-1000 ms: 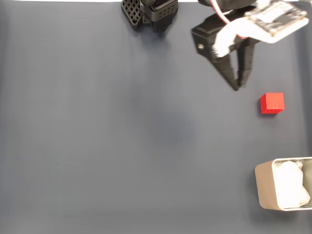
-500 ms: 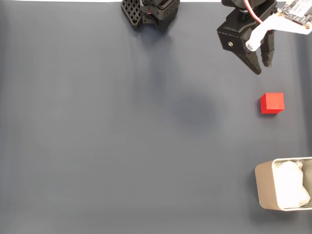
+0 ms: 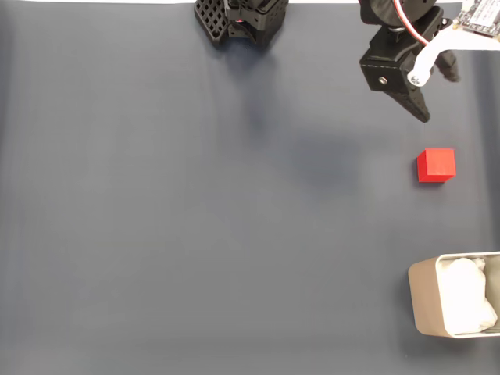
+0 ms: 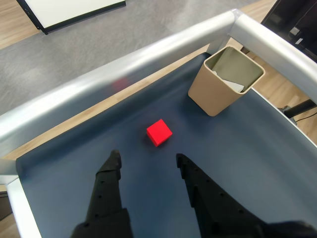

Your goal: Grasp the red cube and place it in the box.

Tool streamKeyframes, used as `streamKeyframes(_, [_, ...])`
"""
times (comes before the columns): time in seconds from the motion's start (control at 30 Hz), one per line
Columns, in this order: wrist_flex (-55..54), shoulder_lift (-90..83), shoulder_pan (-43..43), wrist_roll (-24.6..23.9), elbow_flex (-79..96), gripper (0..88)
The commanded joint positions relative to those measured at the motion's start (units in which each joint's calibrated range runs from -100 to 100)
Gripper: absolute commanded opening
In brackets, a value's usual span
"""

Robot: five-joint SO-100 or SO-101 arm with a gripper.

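Note:
The red cube (image 3: 436,165) lies on the dark mat at the right in the fixed view, with nothing touching it. My gripper (image 3: 438,97) hovers above and just behind it, open and holding nothing. In the wrist view the red cube (image 4: 159,132) sits a short way ahead of the gap between my black fingers, my gripper (image 4: 147,158) spread wider than the cube. The box (image 3: 424,301), beige with white paper inside, stands at the bottom right corner of the fixed view. It shows in the wrist view as the box (image 4: 214,95) beyond the cube to the right.
The arm's black base (image 3: 239,20) stands at the top middle of the mat. In the wrist view a silver frame rail (image 4: 148,59) borders the mat just beyond the cube and box. The mat (image 3: 195,219) stretches bare to the left of the cube.
My gripper has swung right and back toward the top edge, and its fingers went from nearly shut to open. Cube and box have stayed put.

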Motion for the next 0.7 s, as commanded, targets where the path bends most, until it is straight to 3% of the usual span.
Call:
streamKeyframes(0.0, [-3.39,-0.31,0.01,0.98,-0.44,30.6])
streamKeyframes(0.67, [-14.12,12.25,0.65,-0.98,1.2,37.9])
